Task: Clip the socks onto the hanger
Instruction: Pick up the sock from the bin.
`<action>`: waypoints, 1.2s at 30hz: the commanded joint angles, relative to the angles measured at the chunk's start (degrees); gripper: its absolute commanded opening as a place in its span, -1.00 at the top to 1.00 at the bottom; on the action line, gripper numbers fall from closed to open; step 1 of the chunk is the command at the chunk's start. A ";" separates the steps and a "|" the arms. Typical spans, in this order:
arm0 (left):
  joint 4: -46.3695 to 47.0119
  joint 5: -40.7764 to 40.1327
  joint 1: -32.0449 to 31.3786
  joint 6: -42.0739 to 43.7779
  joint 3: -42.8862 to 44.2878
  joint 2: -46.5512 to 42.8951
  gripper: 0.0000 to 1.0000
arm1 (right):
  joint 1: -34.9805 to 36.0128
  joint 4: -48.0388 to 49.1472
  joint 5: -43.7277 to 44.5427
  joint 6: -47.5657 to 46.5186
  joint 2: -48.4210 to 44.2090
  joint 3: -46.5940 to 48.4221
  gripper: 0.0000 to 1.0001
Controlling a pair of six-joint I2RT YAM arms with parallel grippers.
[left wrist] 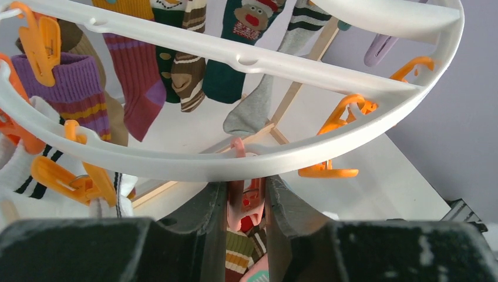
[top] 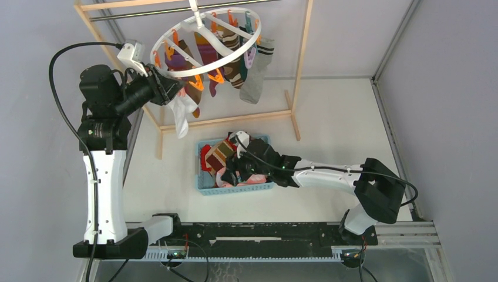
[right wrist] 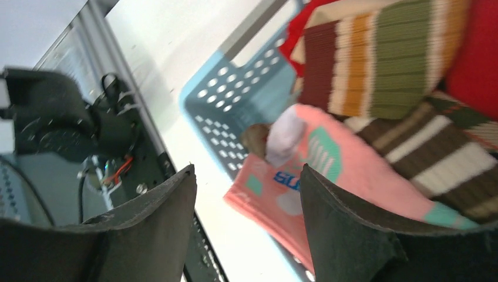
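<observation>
at the left, the left end effector (left wrist: 246, 194) is pinched closed on a pink clip (left wrist: 244, 205) under the rim of the hanger (left wrist: 176, 164), where several socks (left wrist: 135, 76) hang. further right, the right end effector (right wrist: 246, 176) gapes wide, holding nothing, above more socks in the blue basket (right wrist: 235, 100) on the surface (top: 340, 117).

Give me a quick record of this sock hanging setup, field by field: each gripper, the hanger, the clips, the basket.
Left gripper: closed on a pink clip under the hanger ring
Right gripper: open, above a pink sock at the blue basket rim
Hanger load: several socks clipped, including a grey sock
Free clips: at least one orange clip hangs empty
Basket contents: pink sock, striped sock, red sock
</observation>
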 commanded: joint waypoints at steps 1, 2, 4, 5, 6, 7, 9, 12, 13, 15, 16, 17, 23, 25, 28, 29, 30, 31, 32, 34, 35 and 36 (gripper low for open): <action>-0.95 1.65 0.04 -0.30 1.94 -1.24 0.86 | 1.10 1.10 -9.46 -7.34 0.69 1.00 -0.41; -1.02 1.65 0.04 -0.21 1.97 -1.34 0.86 | 1.57 0.77 -10.69 -8.99 0.98 1.00 -0.40; -1.19 1.74 0.04 -0.01 2.04 -1.52 0.86 | 2.13 0.19 -12.61 -12.39 1.66 0.96 -0.40; -1.32 1.81 0.04 0.14 2.06 -1.51 0.86 | 2.17 0.00 -13.19 -13.75 2.06 1.00 -0.41; -1.39 1.82 0.04 0.23 2.13 -1.49 0.86 | 2.13 -0.08 -13.70 -15.44 2.35 0.99 -0.41; -1.48 1.84 0.04 0.28 2.14 -1.51 0.86 | 2.07 -0.06 -14.01 -17.24 2.74 1.00 -0.41; -1.64 1.95 0.04 0.37 2.13 -1.46 0.86 | 1.78 0.44 -14.12 -20.24 3.30 1.00 -0.42; -1.82 2.12 0.04 0.42 2.22 -1.35 0.86 | 0.20 1.69 -16.45 -22.60 3.85 1.12 -0.46; -1.77 2.09 0.04 0.45 2.23 -1.35 0.86 | -0.43 1.83 -17.62 -22.88 4.06 1.36 -0.46; -1.95 2.11 0.04 0.67 2.30 -1.35 0.85 | -1.60 2.60 -20.51 -23.47 4.47 1.61 -0.43; -1.99 2.04 0.02 0.72 2.31 -1.35 0.85 | -2.07 2.94 -21.81 -24.07 4.59 1.62 -0.43; -2.05 2.02 0.03 0.79 2.32 -1.29 0.85 | -2.36 3.21 -22.98 -24.71 4.75 1.62 -0.43; -2.16 2.04 0.04 0.90 2.73 -1.05 0.85 | -3.06 1.06 -29.94 -27.94 6.90 3.47 -0.41; -2.34 1.97 0.04 1.02 2.99 -0.94 0.85 | -3.27 0.06 -31.51 -28.56 7.60 3.96 -0.39; -2.84 1.82 0.04 1.31 3.28 -0.71 0.85 | -3.45 -0.03 -31.66 -28.86 8.36 4.25 -0.37; -2.93 1.82 0.04 1.40 3.29 -0.73 0.85 | -3.55 0.22 -31.55 -28.78 8.53 4.26 -0.35; -3.05 1.82 0.02 1.49 3.29 -0.74 0.85 | -3.63 0.67 -31.47 -28.64 8.69 4.21 -0.32; -3.12 1.75 0.03 1.51 3.29 -0.69 0.85 | -3.74 1.19 -31.36 -28.34 8.80 4.24 -0.28; -3.20 1.76 0.01 1.59 3.29 -0.73 0.85 | -3.76 1.72 -31.48 -28.10 8.99 4.22 -0.23; -3.22 1.65 0.04 1.60 3.37 -0.82 0.85 | -4.12 2.88 -31.76 -27.33 9.35 4.24 -0.07; -3.27 1.65 0.04 1.60 3.38 -0.80 0.85 | -4.25 3.46 -32.06 -26.91 9.46 4.24 0.02; -3.31 1.64 0.04 1.65 3.42 -0.82 0.85 | -4.56 4.00 -32.69 -26.43 9.51 4.21 0.15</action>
